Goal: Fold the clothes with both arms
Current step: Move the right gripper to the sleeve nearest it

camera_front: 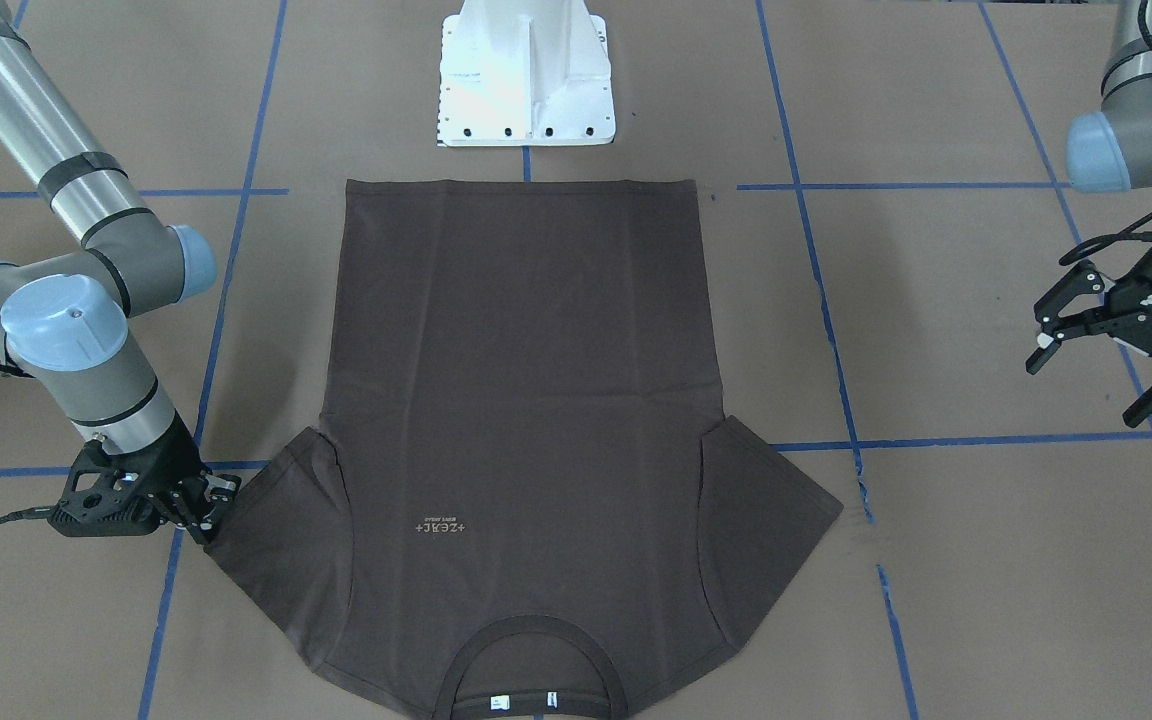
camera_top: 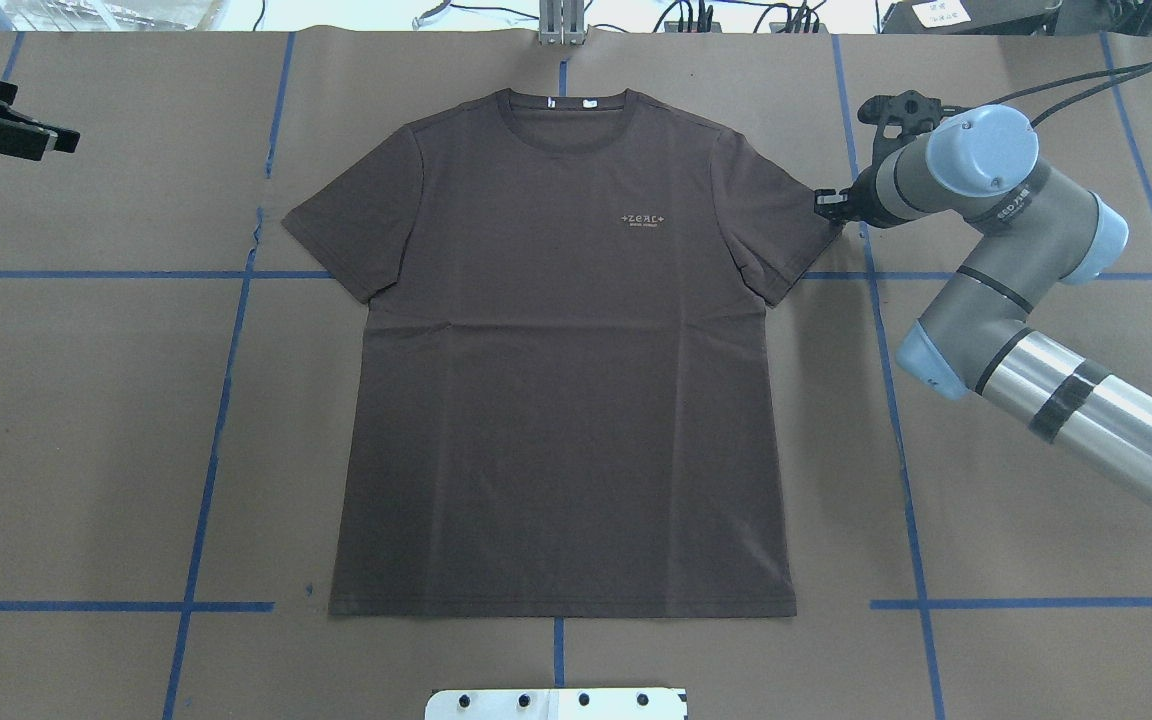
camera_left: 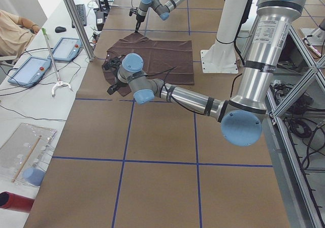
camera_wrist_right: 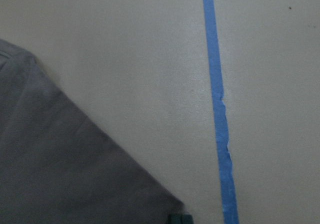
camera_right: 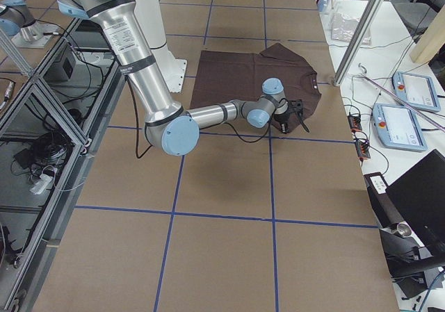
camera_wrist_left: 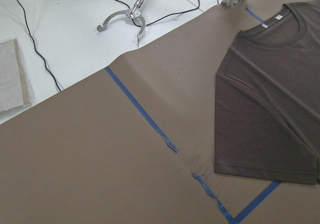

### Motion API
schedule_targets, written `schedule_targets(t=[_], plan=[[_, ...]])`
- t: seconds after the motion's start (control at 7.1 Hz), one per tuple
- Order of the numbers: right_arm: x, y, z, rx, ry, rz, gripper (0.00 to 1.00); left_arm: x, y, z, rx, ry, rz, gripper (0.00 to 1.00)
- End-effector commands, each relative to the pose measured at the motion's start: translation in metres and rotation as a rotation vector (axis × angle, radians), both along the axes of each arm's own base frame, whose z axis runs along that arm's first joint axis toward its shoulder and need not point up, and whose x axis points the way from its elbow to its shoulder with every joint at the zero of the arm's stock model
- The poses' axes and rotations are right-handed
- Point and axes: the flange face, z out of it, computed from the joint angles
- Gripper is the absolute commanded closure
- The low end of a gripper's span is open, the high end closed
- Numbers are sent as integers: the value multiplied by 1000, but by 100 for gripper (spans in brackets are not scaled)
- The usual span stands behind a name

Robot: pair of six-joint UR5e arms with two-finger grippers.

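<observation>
The dark brown T-shirt lies flat and face up, its collar at the far side from the robot's base. My right gripper is low on the table at the outer corner of one sleeve. Its fingertips look closed on that corner, which reaches the bottom edge of the right wrist view as grey cloth. My left gripper hangs open and empty above the table, well clear of the other sleeve.
The white pedestal base stands just beyond the shirt's hem. Blue tape lines cross the brown paper cover. Past the table's far edge are tablets, a metal grabber tool, cables and a person's sleeve.
</observation>
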Motion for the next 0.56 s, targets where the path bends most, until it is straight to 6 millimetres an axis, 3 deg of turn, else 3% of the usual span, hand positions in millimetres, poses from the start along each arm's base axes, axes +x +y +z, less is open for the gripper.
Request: schedule_targets(t=[0.0, 0.14, 0.28, 0.42], plan=[[-4, -7, -24, 17, -17, 4, 100, 0, 0, 0, 0, -1, -1, 0], [-7, -12, -48, 23, -24, 7, 100, 0, 0, 0, 0, 0, 0, 0], [-12, -14, -88, -14, -20, 34, 100, 0, 0, 1, -1, -1, -1, 0], [-34, -14, -133, -49, -14, 92, 100, 1, 1, 1, -1, -1, 2, 0]])
